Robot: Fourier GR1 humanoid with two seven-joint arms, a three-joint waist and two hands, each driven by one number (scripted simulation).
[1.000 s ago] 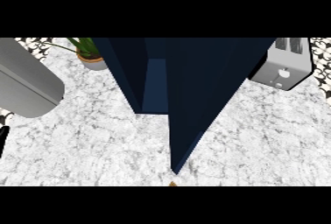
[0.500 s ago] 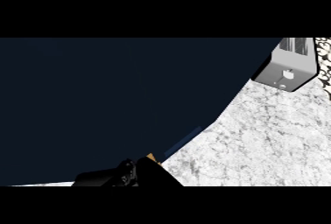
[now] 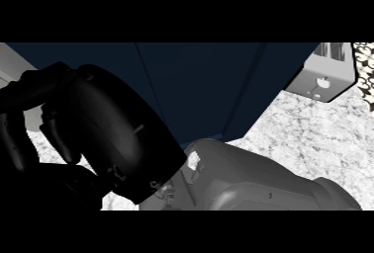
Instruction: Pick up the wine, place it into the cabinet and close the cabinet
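Note:
The dark blue cabinet point(image 3: 197, 84) fills the upper middle of the head view, its panels running down to the counter. I cannot tell whether its door stands flush. The wine shows nowhere. My right hand point(image 3: 120, 141) is a large black shape very near the camera at the left, in front of the cabinet's left part. Its fingers point(image 3: 40, 84) are loosely bent and hold nothing. Its grey forearm point(image 3: 256, 180) comes in from the lower edge. My left hand cannot be told apart from the black mass at the left edge.
A silver toaster point(image 3: 321, 79) stands at the back right on the white marble counter point(image 3: 314, 143). A grey surface point(image 3: 11, 59) shows at the upper left corner.
The dark blue door that covered most of the view has swung back towards the cabinet. My right hand and forearm have risen close to the camera on the left.

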